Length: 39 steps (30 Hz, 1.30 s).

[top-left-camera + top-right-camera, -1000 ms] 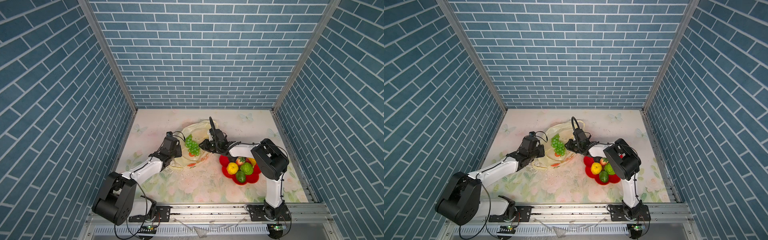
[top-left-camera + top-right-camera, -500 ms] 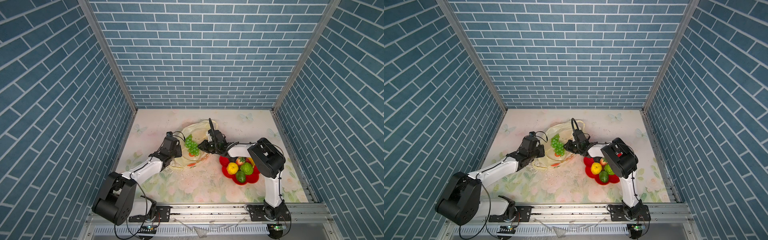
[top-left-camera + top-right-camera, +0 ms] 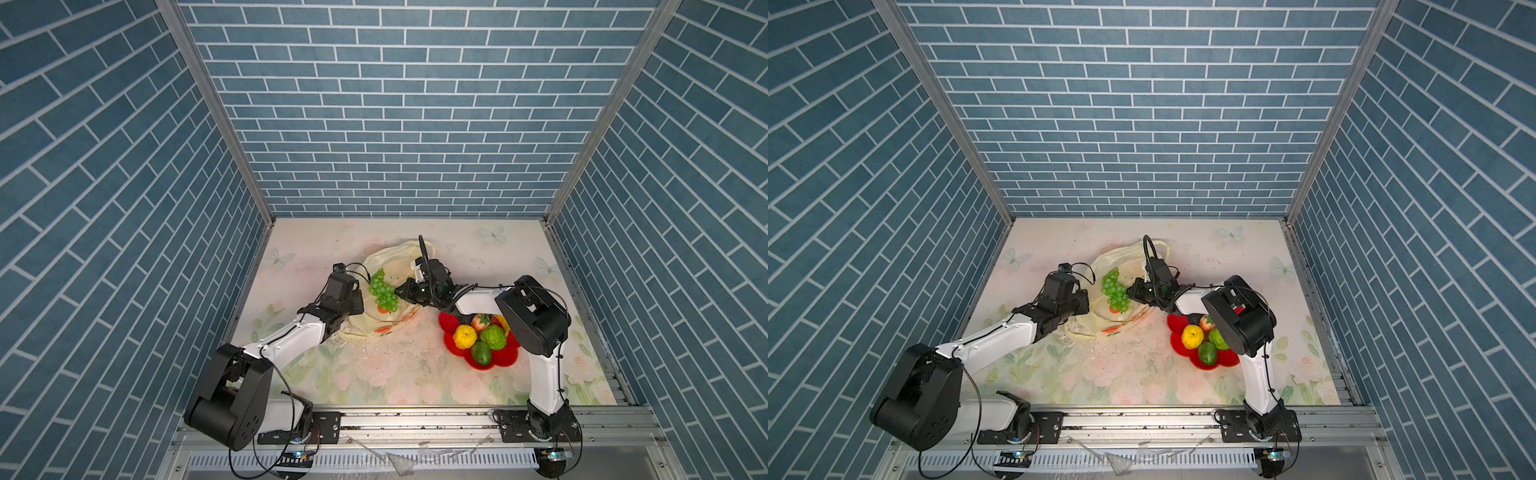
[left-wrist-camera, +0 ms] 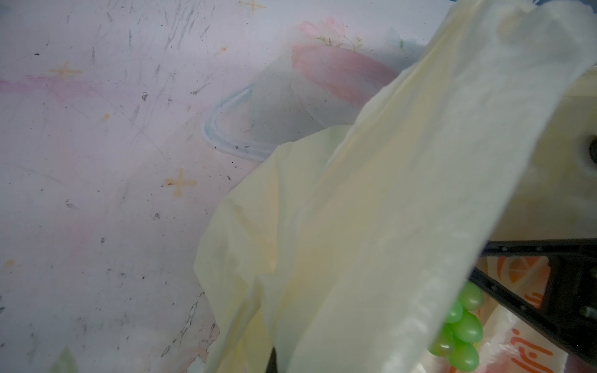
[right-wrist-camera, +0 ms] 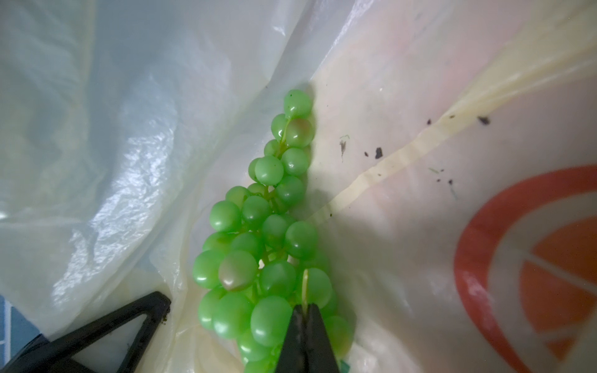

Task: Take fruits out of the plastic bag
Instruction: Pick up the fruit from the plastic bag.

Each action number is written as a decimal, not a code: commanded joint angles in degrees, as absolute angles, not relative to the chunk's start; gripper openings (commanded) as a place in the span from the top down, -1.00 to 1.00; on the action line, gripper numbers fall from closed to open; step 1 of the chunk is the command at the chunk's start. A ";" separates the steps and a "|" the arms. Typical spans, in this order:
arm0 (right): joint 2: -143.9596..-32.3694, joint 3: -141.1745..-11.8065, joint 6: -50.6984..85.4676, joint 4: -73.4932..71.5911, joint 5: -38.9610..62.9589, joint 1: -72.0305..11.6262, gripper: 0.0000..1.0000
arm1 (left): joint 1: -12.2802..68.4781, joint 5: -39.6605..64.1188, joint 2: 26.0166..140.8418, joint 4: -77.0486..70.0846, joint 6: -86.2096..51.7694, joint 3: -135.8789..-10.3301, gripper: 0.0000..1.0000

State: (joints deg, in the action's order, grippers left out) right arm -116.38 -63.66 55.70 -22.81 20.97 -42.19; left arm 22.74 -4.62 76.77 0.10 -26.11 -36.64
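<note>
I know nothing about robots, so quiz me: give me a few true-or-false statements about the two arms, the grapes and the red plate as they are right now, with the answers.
1. The right gripper is pinched shut on the stem of the green grape bunch. True.
2. The green grape bunch sits on the red plate. False: it lies on the plastic bag.
3. The red plate is bare. False: it holds at least a lemon, a strawberry, a bumpy green citrus and an avocado.
4. The left gripper is at the plastic bag's edge, on the side away from the red plate. True.
</note>
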 commanded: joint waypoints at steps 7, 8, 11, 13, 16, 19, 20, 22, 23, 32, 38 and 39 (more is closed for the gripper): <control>-109.79 -61.59 51.54 -15.62 16.00 -42.19 1.00 | 22.50 -4.32 77.07 -0.02 -25.79 -36.91 0.92; -108.91 -61.51 50.68 -14.47 15.44 -42.23 1.00 | 22.56 -4.33 77.00 0.00 -25.71 -36.91 0.92; -106.36 -62.13 47.20 -9.68 12.39 -42.81 1.00 | 22.51 -4.42 77.03 0.00 -25.77 -36.90 0.92; -104.76 -62.41 45.46 -7.14 10.92 -42.97 1.00 | 22.50 -4.50 76.99 0.02 -25.80 -36.91 0.92; -102.33 -62.79 43.47 -4.38 9.56 -43.09 1.00 | 22.51 -4.50 76.99 0.09 -25.71 -37.00 0.92; -100.10 -64.30 41.00 -0.55 8.55 -43.24 1.00 | 22.51 -4.48 77.34 0.22 -25.67 -37.14 0.92; -99.30 -64.77 40.14 0.62 8.31 -43.28 1.00 | 22.50 -4.42 77.53 0.31 -25.70 -37.26 0.92; -97.70 -65.46 38.76 2.64 7.64 -43.53 1.00 | 22.51 -4.32 77.93 0.48 -25.62 -37.52 0.92; -96.88 -65.80 38.11 3.54 7.36 -43.59 1.00 | 22.53 -4.26 78.19 0.69 -25.62 -37.74 0.92; -90.21 -68.26 34.39 10.32 5.91 -44.13 1.00 | 22.52 -4.91 77.74 1.61 -25.66 -37.88 0.92; -85.51 -69.96 32.84 14.82 3.66 -44.99 1.00 | 22.50 -4.66 77.88 1.76 -25.68 -38.06 0.93; -84.83 -70.05 32.64 15.41 3.33 -45.11 1.00 | 22.51 -4.73 77.95 1.76 -25.68 -38.06 0.93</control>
